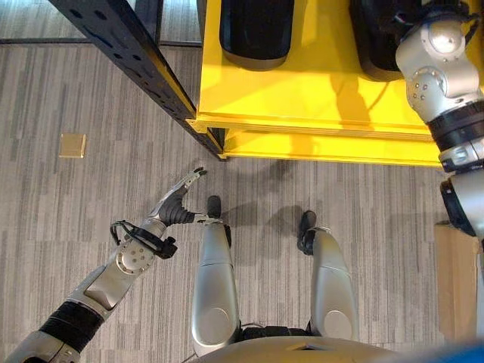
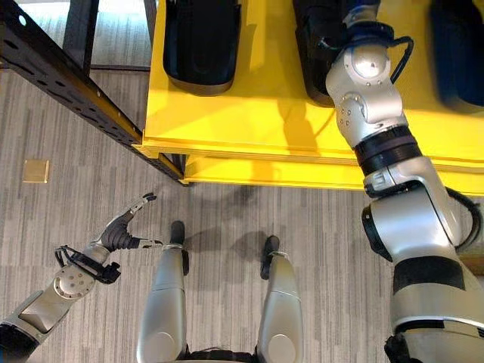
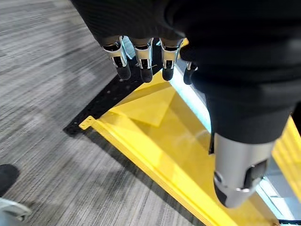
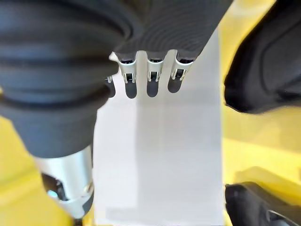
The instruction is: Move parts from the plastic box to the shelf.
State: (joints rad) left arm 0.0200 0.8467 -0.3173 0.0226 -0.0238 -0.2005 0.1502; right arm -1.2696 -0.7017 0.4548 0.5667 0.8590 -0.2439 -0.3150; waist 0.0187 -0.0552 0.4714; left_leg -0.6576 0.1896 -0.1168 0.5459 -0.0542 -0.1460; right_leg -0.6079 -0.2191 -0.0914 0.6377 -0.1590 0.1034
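Note:
Several black moulded parts lie on the yellow shelf (image 1: 302, 91): one at the left (image 2: 200, 41), one in the middle (image 2: 318, 45) partly behind my right arm, one at the far right (image 2: 457, 45). My right arm reaches up over the shelf. Its hand (image 4: 150, 80) hovers open and empty, with a black part (image 4: 263, 61) just beside the fingers and another (image 4: 258, 202) nearer the wrist. My left hand (image 1: 178, 200) hangs low over the floor in front of the shelf, fingers (image 3: 141, 56) straight, holding nothing.
A black perforated frame beam (image 1: 128, 53) runs diagonally to the shelf's front left corner. A lower yellow tier (image 1: 325, 145) juts out beneath. A brass floor plate (image 1: 72, 145) lies at the left, a cardboard box (image 1: 457, 280) at the right.

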